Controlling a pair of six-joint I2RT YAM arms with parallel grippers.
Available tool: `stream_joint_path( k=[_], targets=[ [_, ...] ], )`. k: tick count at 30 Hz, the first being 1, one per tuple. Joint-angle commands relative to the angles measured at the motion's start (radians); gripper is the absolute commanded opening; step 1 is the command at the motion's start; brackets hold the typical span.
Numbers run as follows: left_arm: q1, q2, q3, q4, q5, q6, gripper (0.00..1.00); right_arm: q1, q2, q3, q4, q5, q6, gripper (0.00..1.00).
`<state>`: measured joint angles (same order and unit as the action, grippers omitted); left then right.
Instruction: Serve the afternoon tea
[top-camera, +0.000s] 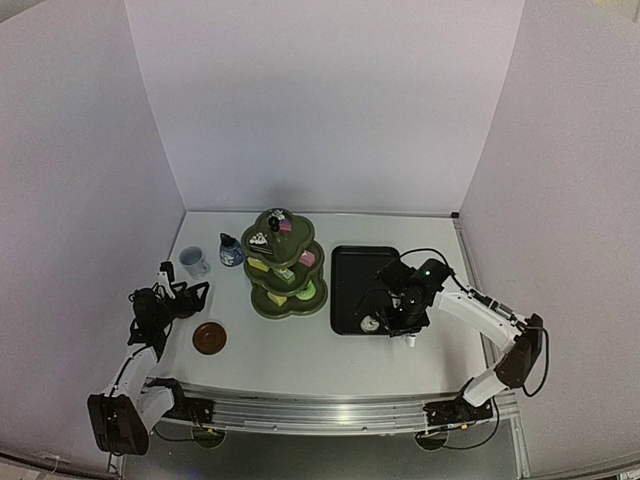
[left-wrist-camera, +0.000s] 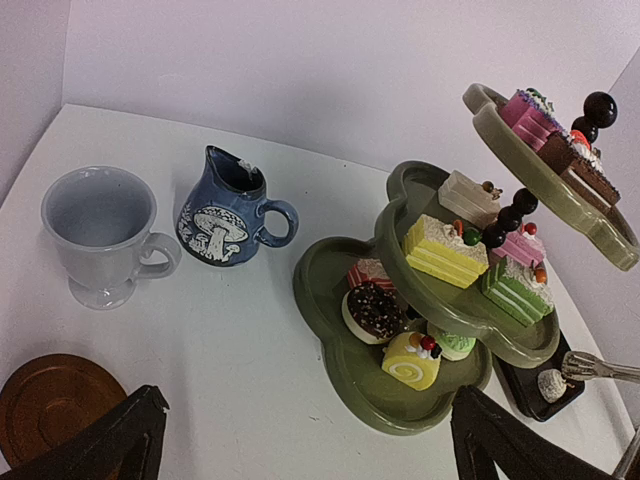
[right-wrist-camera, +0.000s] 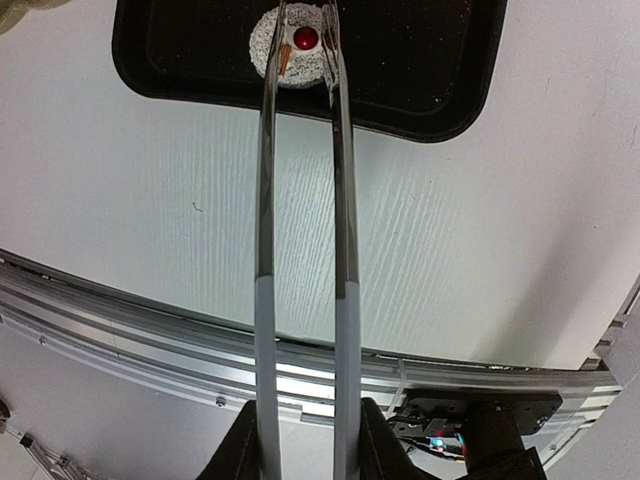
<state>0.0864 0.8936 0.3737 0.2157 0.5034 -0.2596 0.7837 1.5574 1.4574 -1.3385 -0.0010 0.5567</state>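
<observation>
Right end effector (right-wrist-camera: 305, 445): clamped on tongs (right-wrist-camera: 265, 200), tips straddling cake (right-wrist-camera: 300, 62) for pickup.
Left end effector (left-wrist-camera: 310, 440): apart, idle by coaster (left-wrist-camera: 50, 400).

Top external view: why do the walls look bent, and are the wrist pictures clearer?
Top external: wide lens bows the walls and white table. Left wrist: sharp, evenly lit olive-green three-tier stand. Right wrist: glare streaks the thin metal tongs, stretched by closeness.
</observation>
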Motion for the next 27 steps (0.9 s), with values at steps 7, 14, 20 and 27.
stream_joint_path(
  k=[7,14,20,27],
  targets=[
    [0.004,-0.002,0.045,0.016,0.014,0.011,1.0,-0.003,-0.004,-0.022,-0.364,0.001,-0.014,0.27],
    [0.005,0.001,0.049,0.015,0.014,0.013,1.0,-0.003,0.014,-0.023,-0.364,0.017,-0.03,0.28],
    [0.004,-0.005,0.046,0.009,0.012,0.014,1.0,-0.003,0.009,0.025,-0.364,-0.021,-0.03,0.26],
    [0.005,-0.005,0.043,0.016,0.011,0.013,0.99,-0.003,0.015,0.011,-0.364,-0.041,-0.027,0.22]
  ],
)
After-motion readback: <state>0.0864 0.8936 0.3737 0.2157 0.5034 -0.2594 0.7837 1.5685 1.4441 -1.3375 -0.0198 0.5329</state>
